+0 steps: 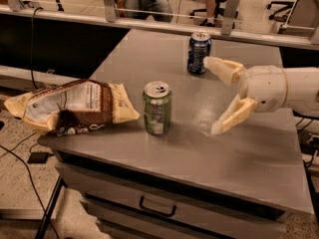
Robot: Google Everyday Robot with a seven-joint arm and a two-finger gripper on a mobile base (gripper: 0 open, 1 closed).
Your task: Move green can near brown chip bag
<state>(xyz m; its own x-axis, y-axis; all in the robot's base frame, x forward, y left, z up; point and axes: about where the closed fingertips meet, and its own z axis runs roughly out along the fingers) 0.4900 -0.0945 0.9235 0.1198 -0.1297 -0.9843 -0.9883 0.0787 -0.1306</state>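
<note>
The green can stands upright on the grey table, just right of the brown chip bag, which lies flat at the table's left edge with its white label panel up. A small gap separates can and bag. My gripper is open and empty, well to the right of the can, its two cream fingers spread wide and pointing left.
A dark blue can stands upright farther back, just left of my upper finger. The table has a drawer with a handle below its front edge. Cables hang at the left; chairs and a railing are behind.
</note>
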